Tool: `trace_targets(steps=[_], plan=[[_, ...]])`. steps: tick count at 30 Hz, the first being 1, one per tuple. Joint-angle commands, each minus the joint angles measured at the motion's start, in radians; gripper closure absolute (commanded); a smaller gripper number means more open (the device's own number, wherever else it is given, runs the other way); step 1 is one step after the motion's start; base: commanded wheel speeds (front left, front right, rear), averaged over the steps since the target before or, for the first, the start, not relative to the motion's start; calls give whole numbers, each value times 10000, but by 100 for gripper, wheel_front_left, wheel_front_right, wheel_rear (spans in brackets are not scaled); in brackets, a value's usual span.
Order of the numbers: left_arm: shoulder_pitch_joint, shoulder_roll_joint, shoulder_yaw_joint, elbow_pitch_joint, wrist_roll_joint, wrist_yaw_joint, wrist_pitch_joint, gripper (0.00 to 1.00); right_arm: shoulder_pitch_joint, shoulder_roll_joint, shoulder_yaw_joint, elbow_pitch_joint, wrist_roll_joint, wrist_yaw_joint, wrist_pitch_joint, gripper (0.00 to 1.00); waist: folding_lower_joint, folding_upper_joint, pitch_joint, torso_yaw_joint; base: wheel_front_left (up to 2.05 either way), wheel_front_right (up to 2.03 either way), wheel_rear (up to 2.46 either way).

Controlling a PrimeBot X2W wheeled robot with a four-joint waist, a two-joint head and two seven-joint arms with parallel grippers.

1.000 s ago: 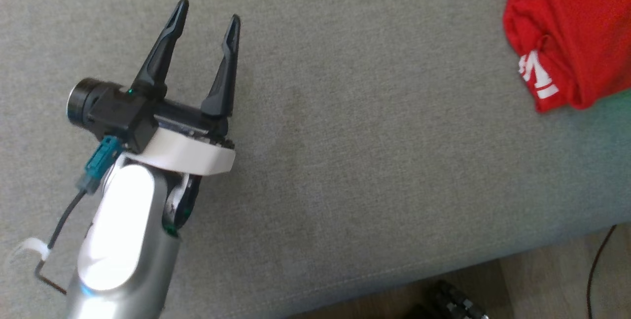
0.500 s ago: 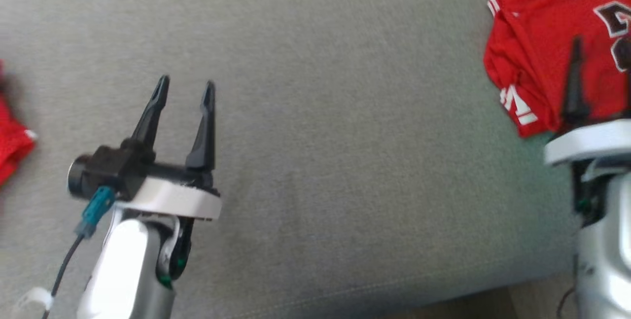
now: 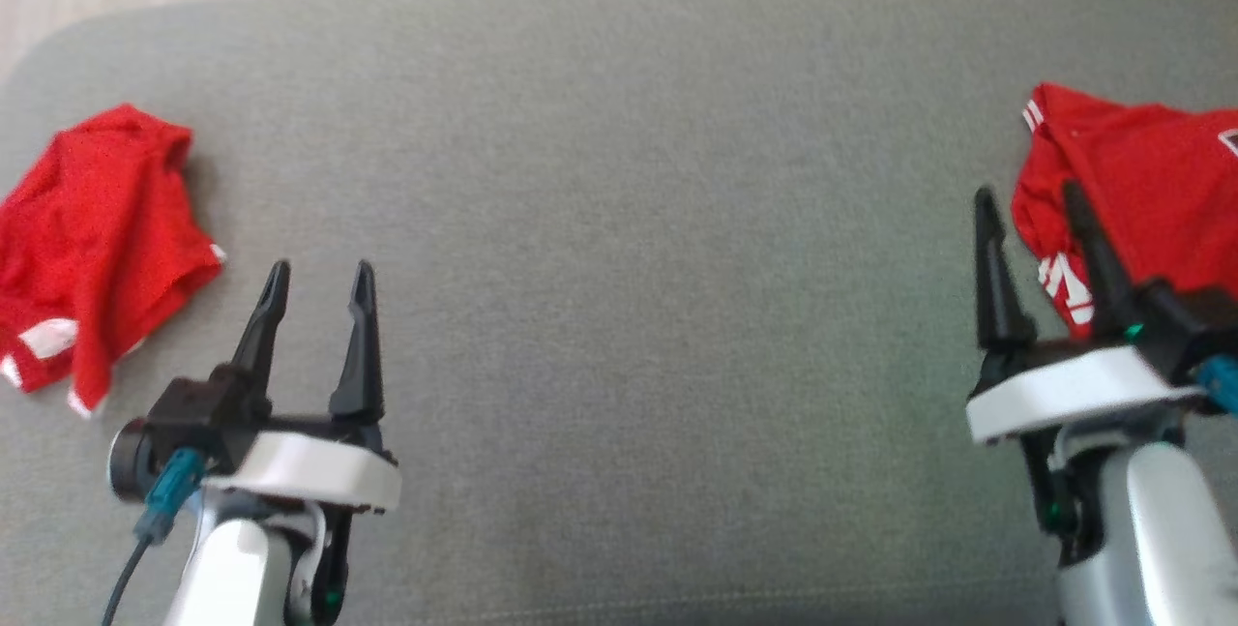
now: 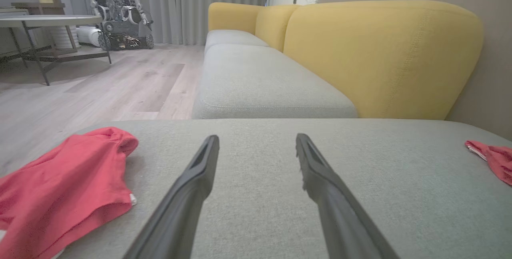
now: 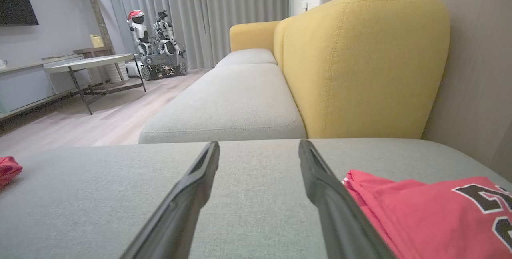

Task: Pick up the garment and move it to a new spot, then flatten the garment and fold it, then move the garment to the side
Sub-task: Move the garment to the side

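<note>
red jersey [image 5: 420,215], black numerals [image 5: 480,196], cut off

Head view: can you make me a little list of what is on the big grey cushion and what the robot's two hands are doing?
surface: grey fabric sofa cushion
left side: crumpled red cloth garment with white trim, lying loose
right side: red cloth jersey with white stripes and dark number, lying in a bundle
left gripper: open, holding nothing, beside the crumpled garment
right gripper: open, holding nothing, at the jersey's edge; touching it or not, cannot tell
</note>
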Motion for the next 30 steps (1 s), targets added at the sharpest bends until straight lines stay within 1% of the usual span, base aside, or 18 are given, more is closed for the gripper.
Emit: trace_targets(steps=[1, 5, 18, 30], plan=[[-112, 241, 488, -282, -78, 81, -121, 0, 17, 18, 295, -391, 85, -9, 44, 0, 0, -1, -306, 184, 0, 0, 0], [259, 293, 546, -279, -127, 148, -120, 0, 556, 22, 387, -397, 328, -9, 118, 0, 0, -1, -693, 274, 0, 0, 0], [1118, 460, 337, -313, -213, 133, 232, 0, 1823, 25, 309, -812, 360, -9, 443, 0, 0, -1, -1441, 383, 0, 0, 0], [1518, 503, 222, -479, -381, 167, 437, 0, 2334, 25, 195, -1205, 461, -9, 577, 0, 0, -1, -1620, 325, 0, 0, 0]])
